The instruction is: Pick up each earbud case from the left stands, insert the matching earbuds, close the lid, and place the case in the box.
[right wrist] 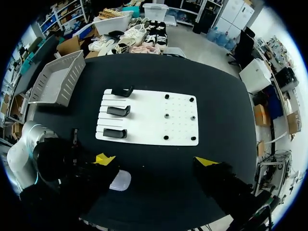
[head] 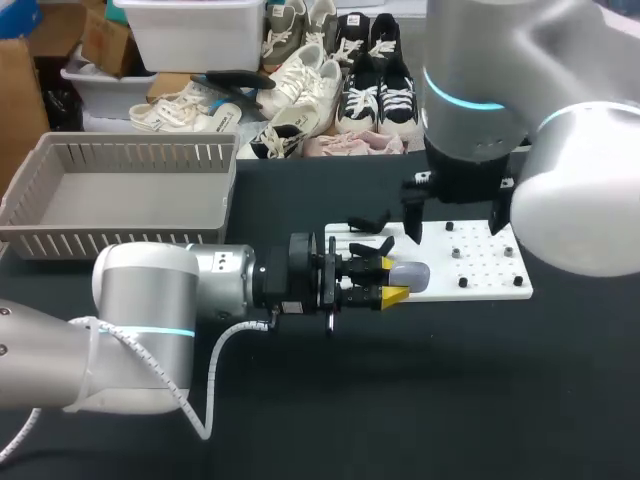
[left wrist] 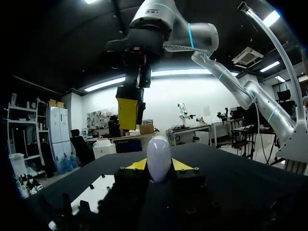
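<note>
Upper left, a grey basket (head: 120, 152) is seen; centre right, the white board (head: 485, 262) w/ black stands (right wrist: 118, 111). The right gripper (head: 455, 222) is held over the board, fingers spread, empty. The left gripper (head: 392, 281) is clamped on the pale earbud case (head: 412, 273) – mid-frame. Risk: smooth rounded shell, pinched at the tips only – could be twisted or squeezed out if pressed during earbud insertion.

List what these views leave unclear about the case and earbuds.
Pale rounded earbud case: lid seam unseen; left wrist view shows only its end beyond the fingers of the left gripper.
Small dark dots on the flat white board: pegs, not earbuds; the earbuds themselves are unseen.
Right wrist view: left gripper covers part of the case.
</note>
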`<state>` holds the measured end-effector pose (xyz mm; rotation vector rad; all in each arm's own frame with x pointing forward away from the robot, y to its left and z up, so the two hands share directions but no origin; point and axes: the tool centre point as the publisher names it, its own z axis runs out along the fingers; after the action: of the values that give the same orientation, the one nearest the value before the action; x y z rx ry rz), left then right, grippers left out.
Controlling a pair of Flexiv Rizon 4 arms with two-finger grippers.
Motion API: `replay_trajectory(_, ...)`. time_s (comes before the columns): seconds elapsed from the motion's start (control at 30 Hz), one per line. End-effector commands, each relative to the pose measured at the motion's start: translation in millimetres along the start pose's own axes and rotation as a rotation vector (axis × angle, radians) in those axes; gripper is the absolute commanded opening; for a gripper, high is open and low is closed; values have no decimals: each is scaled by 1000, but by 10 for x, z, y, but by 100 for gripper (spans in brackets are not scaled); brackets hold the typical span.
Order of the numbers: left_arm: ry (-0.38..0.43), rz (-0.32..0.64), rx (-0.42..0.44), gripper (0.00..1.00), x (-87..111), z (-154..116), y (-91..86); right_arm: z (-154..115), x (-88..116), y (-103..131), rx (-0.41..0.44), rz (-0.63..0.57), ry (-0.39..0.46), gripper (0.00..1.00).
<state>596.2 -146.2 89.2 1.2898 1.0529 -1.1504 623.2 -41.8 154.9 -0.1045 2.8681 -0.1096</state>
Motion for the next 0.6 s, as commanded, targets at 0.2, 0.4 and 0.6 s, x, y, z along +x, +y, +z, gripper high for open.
replay_trajectory(0.2,-3,-11,-25,0,-55,-70,-23,-128,321,-300,-69,-7,-156,100)
replay_trajectory(0.4,-10,-42,-100,0,-160,-234,-54,-128,321,-300,-69,-7,-156,100)
replay_trajectory(0.6,-7,-41,-198,0,-281,-487,-13,-128,321,-300,-69,-7,-156,100)
